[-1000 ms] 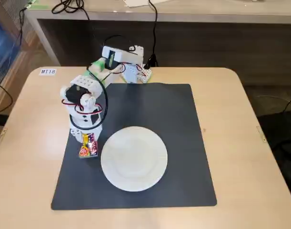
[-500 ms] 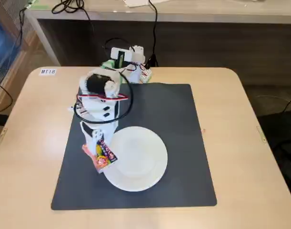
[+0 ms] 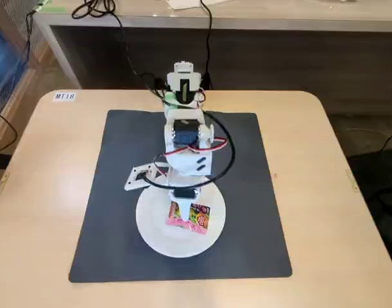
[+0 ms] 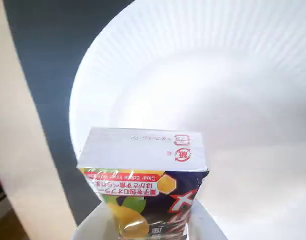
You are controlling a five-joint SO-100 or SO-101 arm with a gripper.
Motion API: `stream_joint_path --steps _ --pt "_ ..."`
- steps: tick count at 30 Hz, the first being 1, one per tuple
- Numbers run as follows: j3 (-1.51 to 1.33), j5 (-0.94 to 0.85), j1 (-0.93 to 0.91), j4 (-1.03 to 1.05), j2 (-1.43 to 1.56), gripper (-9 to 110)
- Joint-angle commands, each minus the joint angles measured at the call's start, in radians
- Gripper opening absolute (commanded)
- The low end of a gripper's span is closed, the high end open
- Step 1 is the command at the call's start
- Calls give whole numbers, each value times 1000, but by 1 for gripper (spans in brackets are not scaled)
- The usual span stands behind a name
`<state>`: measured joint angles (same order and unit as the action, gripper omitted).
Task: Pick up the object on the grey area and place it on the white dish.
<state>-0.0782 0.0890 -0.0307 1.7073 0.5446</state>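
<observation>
— Where is the snack packet (image 3: 189, 216) sitting right now?

— It is hanging over the white dish (image 3: 151, 239), near the middle of it, in the fixed view. The gripper (image 3: 183, 204) is pinching it across its body, and the packet is sticking out below the fingers. Whether its lower edge is touching the plate, I cannot tell from here.

— And from the wrist?

— The packet (image 4: 142, 175) is filling the lower part of that view, clamped between the two white fingers (image 4: 95, 222), with the dish (image 4: 233, 65) spreading behind it and a strip of the grey mat (image 4: 47, 60) showing on the left.

— How is it going to handle, do you think?

— I am guessing light and thin, a small cardboard box that is staying stiff rather than flexing. It looks glossy, so probably a bit slippery. Gripping across the body of the box, as it is doing now, seems the safest hold; squeezing too hard could crush whatever is inside.

— So dropping it should be harmless?

— Likely, being so light, though it might slide on the smooth plate.
</observation>
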Motion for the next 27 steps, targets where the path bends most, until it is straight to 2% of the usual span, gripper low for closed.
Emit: stream_joint_path --steps 1,4,7,12,18,23,25,27 --pt "72 -38 -20 -11 -15 6" --pt "72 -100 -21 -9 -31 19" --pt "66 -149 -12 -6 -28 39" --pt "63 -149 -14 -3 18 44" --pt "61 -190 -3 -2 150 36" --pt "31 -244 17 -2 371 12" --pt "-66 -244 18 -2 535 2" --pt "-287 -252 14 -3 756 0"
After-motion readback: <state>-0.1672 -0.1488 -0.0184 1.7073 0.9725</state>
